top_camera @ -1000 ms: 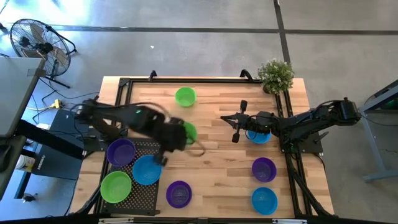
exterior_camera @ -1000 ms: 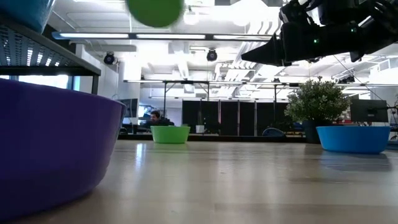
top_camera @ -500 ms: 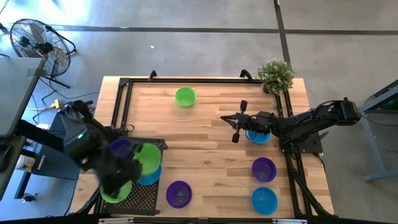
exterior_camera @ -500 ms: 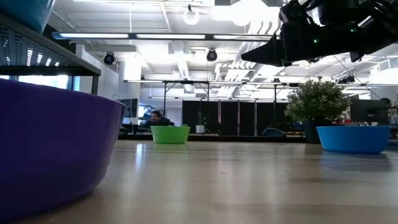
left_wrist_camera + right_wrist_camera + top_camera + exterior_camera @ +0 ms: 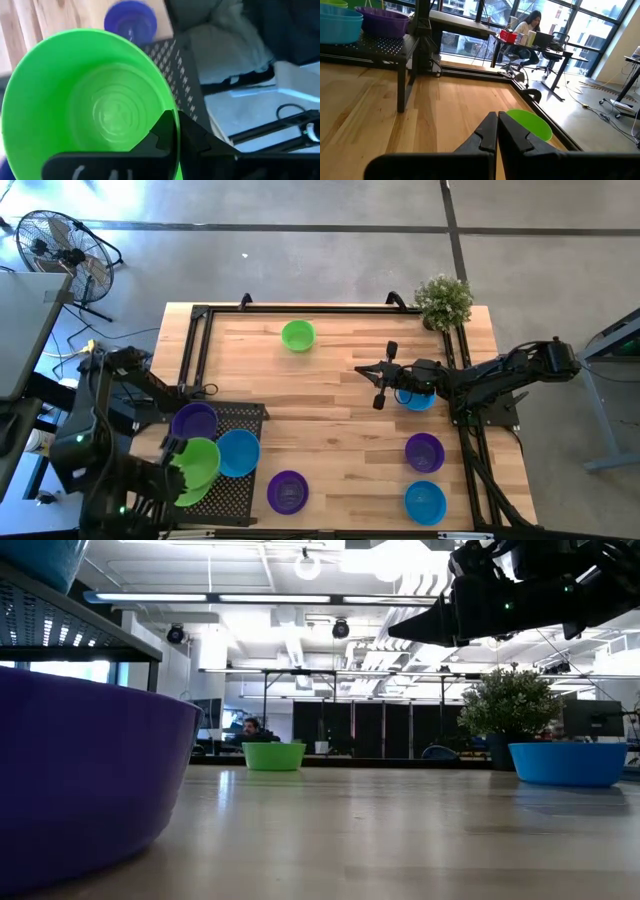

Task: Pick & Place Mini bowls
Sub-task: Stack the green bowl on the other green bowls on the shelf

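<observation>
The left end effector point(image 5: 175, 131) is pinching the rim of a green mini bowl point(image 5: 196, 463) over the black rack point(image 5: 232, 492), risking slippage from so thin a hold; the right end effector point(image 5: 378, 383) is idling clenched above the tabletop point(image 5: 340, 430).

Bright, even light from above | ceiling lamps point(image 5: 305, 565) blown out in low view | purple bowl point(image 5: 90, 780) close up, soft and out of focus | left arm point(image 5: 95, 450) motion-blurred | windows point(image 5: 560, 15) glaring in right wrist view
</observation>
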You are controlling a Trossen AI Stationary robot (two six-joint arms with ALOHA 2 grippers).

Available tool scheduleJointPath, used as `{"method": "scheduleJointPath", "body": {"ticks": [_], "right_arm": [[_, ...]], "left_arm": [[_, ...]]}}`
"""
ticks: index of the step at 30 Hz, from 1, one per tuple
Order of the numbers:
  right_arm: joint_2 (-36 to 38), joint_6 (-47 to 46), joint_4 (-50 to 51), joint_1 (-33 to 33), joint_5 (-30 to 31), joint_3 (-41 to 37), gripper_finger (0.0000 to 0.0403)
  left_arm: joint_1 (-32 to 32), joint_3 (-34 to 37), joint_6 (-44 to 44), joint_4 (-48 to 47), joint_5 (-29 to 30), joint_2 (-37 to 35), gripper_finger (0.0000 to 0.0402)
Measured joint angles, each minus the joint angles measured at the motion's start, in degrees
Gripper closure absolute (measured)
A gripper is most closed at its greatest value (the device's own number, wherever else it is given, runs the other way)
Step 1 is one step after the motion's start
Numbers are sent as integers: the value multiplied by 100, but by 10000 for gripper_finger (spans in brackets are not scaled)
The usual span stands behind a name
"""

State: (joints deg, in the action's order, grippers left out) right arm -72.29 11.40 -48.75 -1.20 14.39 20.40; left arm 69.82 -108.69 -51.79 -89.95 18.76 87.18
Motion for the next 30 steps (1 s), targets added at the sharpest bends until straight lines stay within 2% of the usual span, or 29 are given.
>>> {"method": "scheduleJointPath", "body": {"ticks": [10, 23, 30], "right_arm": [[0, -44, 1, 1, 0, 0, 402], [0, -46, 2, -1, 0, 0, 401], [0, -46, 0, -1, 0, 0, 402]], "left_arm": [[613, 955, -1180, -9, -61, 7, 401], [632, 993, -1173, 373, 4, 9, 401], [630, 996, -1670, 642, 53, 9, 401]]}}
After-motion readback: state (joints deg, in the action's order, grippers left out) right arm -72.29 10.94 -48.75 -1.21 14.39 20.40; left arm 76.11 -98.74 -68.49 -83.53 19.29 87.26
